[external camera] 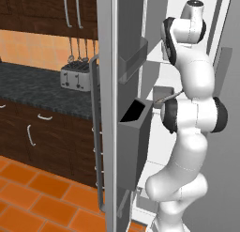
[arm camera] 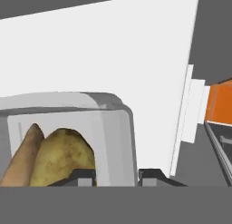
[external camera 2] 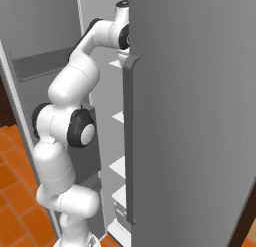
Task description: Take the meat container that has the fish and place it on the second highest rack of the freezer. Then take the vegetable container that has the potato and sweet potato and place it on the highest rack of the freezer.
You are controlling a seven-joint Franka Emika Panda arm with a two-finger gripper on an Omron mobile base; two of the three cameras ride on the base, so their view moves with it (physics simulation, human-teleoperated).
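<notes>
End effector (arm camera: pixel 115 175): tips parted astride the right wall of the vegetable container (arm camera: pixel 68 141); whether they pinch it cannot be told. Contents: potato (arm camera: pixel 63 157), sweet potato (arm camera: pixel 22 155). Container rests on white freezer rack (arm camera: pixel 113 60). Advice: part fully, withdraw straight back without dragging the wall.

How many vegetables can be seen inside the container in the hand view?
2. A yellowish potato lies in the middle of the container, and a sweet potato leans against it on the picture's left. The container wall may hide more.
</notes>
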